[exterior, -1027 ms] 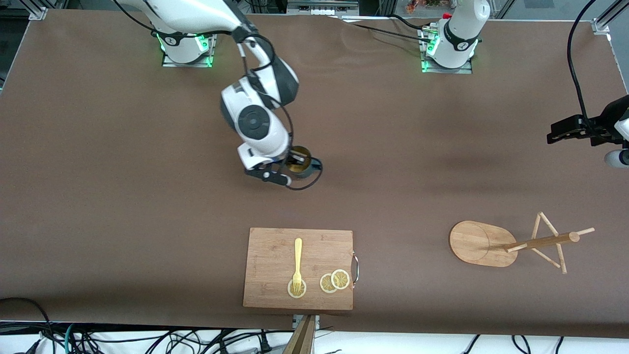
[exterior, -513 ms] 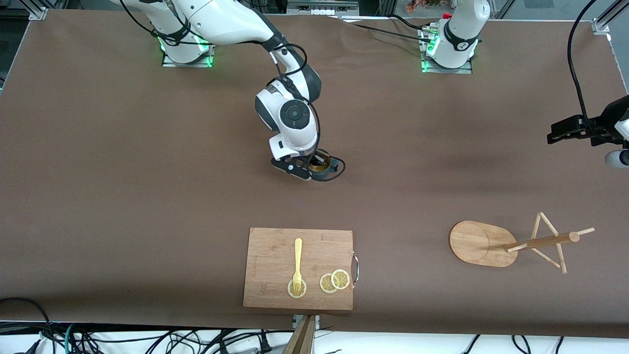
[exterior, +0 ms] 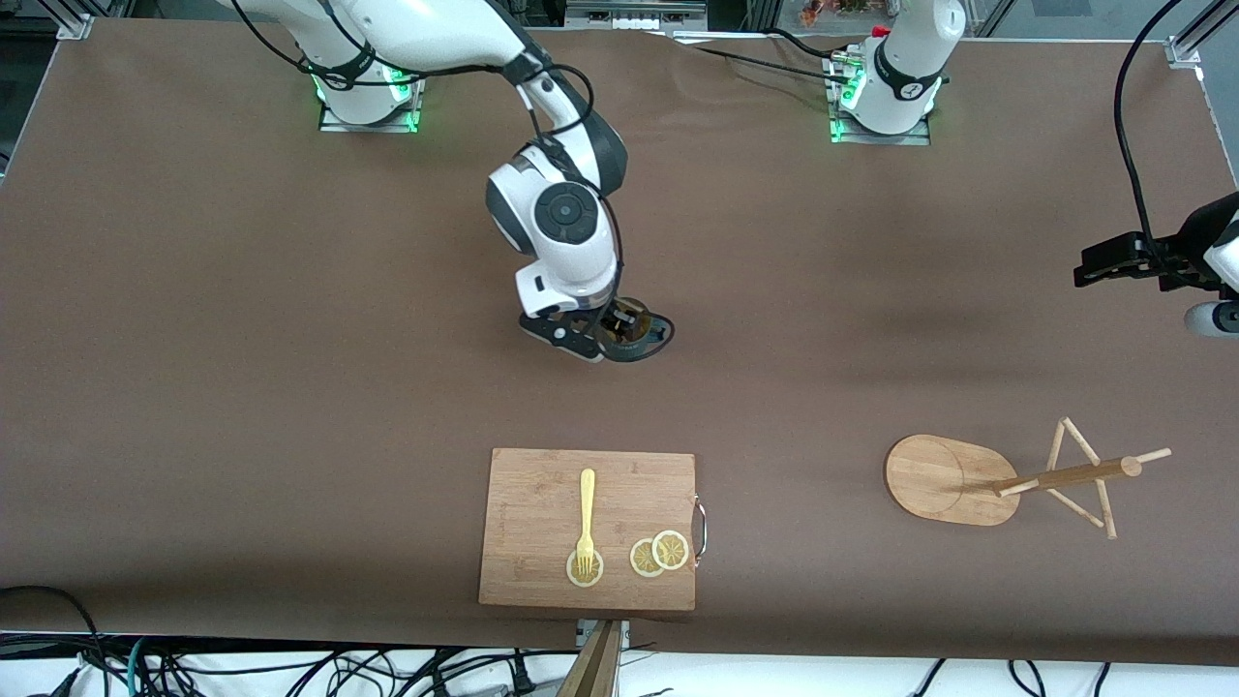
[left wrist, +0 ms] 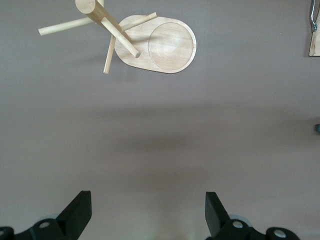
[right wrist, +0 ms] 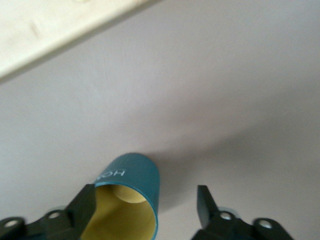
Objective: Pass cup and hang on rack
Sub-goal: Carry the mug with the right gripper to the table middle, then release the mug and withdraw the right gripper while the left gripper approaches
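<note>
The cup [exterior: 634, 334] is seen mid-table, about 12 o'clock from the board [exterior: 542, 503]. The right gripper [right wrist: 145, 212] is spread open around its wall. The left gripper [left wrist: 147, 212] is parked open, the rack [exterior: 1007, 479] at 6 o'clock.

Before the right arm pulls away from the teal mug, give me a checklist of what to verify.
1. Right gripper open: ok, one finger inside the teal mug, one outside, clear of its wall.
2. Mug upright on the table: ok, as far as the front view shows.
3. Mug handle direction: cannot tell, hidden by the gripper.
4. Left gripper open: ok, waiting over bare table near the wooden mug tree.
5. Mug tree standing, pegs free: ok.
</note>
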You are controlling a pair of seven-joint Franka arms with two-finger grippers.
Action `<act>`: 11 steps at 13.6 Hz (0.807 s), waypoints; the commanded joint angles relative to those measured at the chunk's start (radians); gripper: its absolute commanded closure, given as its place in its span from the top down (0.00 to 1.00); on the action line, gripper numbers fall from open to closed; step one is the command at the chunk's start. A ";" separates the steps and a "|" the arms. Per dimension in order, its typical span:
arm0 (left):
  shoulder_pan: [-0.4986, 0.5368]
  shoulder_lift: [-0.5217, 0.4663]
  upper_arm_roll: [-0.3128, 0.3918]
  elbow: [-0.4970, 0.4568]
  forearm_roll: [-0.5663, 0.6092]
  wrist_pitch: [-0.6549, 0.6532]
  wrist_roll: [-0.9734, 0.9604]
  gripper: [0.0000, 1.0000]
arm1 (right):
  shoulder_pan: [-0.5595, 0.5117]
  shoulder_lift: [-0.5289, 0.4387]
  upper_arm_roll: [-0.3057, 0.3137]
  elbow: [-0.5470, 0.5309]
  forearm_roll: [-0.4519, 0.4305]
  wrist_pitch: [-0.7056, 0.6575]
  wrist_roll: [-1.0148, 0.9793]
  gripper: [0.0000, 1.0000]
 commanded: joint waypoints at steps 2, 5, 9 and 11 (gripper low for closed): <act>-0.008 0.039 -0.004 0.035 -0.030 -0.003 0.008 1.00 | 0.007 -0.196 -0.112 -0.024 -0.005 -0.239 -0.083 1.00; -0.019 0.065 -0.003 0.043 -0.081 -0.006 0.000 1.00 | 0.006 -0.305 -0.258 -0.024 0.003 -0.528 -0.472 1.00; -0.057 0.065 -0.007 -0.017 -0.161 -0.008 0.012 1.00 | 0.006 -0.370 -0.529 -0.022 0.006 -0.673 -1.095 1.00; -0.077 0.066 -0.012 -0.072 -0.234 -0.008 0.069 1.00 | 0.007 -0.396 -0.641 -0.021 0.007 -0.675 -1.246 1.00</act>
